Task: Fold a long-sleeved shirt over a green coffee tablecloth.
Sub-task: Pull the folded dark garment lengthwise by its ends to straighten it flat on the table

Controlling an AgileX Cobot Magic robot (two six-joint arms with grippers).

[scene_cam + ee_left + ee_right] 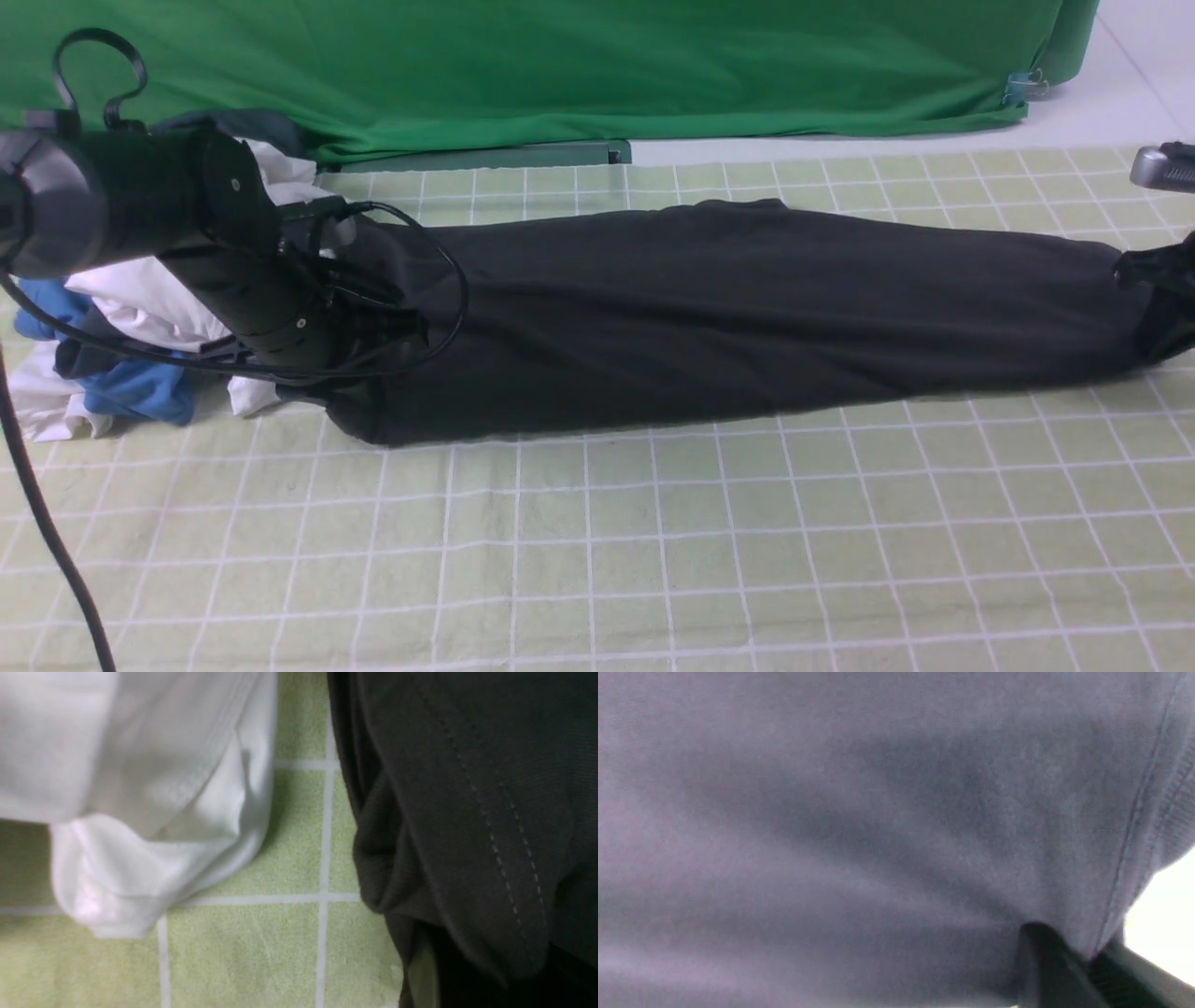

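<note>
Black cotton, the long-sleeved shirt (747, 317) stretches between our two claws, one end pinched in our left claw (397, 327) and its hem nipped in our right claw (1090, 956), with the green coffee tablecloth (653, 541) lying beneath both.

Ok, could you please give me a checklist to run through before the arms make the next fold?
1. Right fingers clamped on the long-sleeved shirt: ok.
2. Left fingers holding the opposite end: ok.
3. Shirt lying as one long strip: ok.
4. White garment apart from the shirt: ok, the green coffee tablecloth shows between them in the left wrist view.
5. Tablecloth flat in front of the shirt: ok.
</note>
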